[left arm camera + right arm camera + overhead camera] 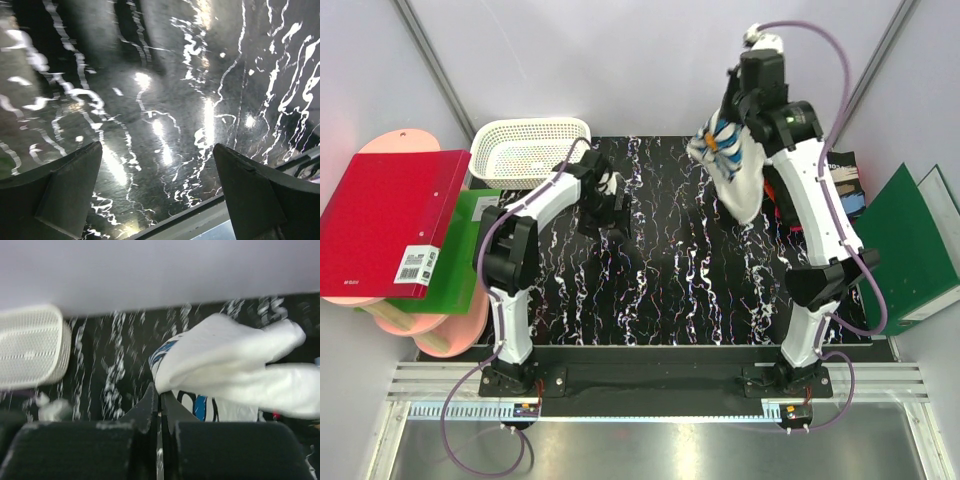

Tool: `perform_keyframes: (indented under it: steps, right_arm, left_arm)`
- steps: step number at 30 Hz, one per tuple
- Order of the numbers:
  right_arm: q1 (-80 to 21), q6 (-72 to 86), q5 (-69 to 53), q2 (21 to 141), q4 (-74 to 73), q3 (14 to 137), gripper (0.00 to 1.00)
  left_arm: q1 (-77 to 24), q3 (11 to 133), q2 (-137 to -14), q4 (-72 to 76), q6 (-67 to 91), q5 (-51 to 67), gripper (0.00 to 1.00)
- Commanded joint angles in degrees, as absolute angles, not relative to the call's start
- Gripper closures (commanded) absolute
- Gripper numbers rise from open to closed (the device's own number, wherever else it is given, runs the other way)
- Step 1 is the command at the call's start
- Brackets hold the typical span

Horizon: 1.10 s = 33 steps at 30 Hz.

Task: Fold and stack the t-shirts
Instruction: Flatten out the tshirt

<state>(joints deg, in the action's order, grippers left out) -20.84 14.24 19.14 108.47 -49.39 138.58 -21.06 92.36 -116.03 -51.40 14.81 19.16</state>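
- Right now my right gripper is raised above the far right of the black marbled table, its jaws pressed together on a fold of the white t-shirt.
- The shirt hangs bunched from that pinch, with blue and dark print showing.
- My left gripper hovers over bare table near the white lattice basket, fingers spread wide with nothing between them.
- Behind the right arm I see red and dark cloth, possibly more shirts; it's too hidden to tell.
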Motion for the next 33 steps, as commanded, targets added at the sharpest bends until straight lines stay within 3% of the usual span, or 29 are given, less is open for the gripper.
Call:
perform_keyframes:
  steps: [1,6,19,21,22,23,27,33]
  right_arm:
    - [-24.4,17.0,2.8,105.1,-53.6,129.7,1.0]
    - [-28.1,18.2,-15.8,107.0,-58.7,116.6,1.0]
    - [-31.6,10.6,-33.3,116.0,-73.1,106.6,1.0]
    - [-31.6,10.0,-32.0,116.5,-73.7,106.1,0.87]
    - [-31.6,10.0,-31.1,116.1,-73.8,106.6,0.72]
    - [-31.6,10.1,-28.2,115.8,-73.8,107.3,0.5]
    - [-31.6,11.1,-17.0,111.8,-72.0,112.7,0.17]
    - [-31.6,10.6,-1.5,104.7,-66.7,117.9,0.04]
  left_arm:
    - [-18.5,94.1,-111.6,-51.6,15.4,17.2,0.01]
    - [-17.1,100.1,-111.4,-52.3,17.1,16.6,0.01]
    - [-17.1,101.8,-111.9,-52.1,20.3,15.2,0.01]
    - [-17.1,101.8,-111.8,-52.1,20.3,15.3,0.01]
    - [-17.1,101.9,-111.5,-51.8,20.3,15.5,0.01]
    - [-17.1,101.9,-111.0,-51.8,20.0,15.5,0.01]
    - [-17.1,100.6,-109.1,-49.8,19.6,16.9,0.01]
    - [-17.1,96.7,-105.6,-43.3,20.7,20.8,0.01]
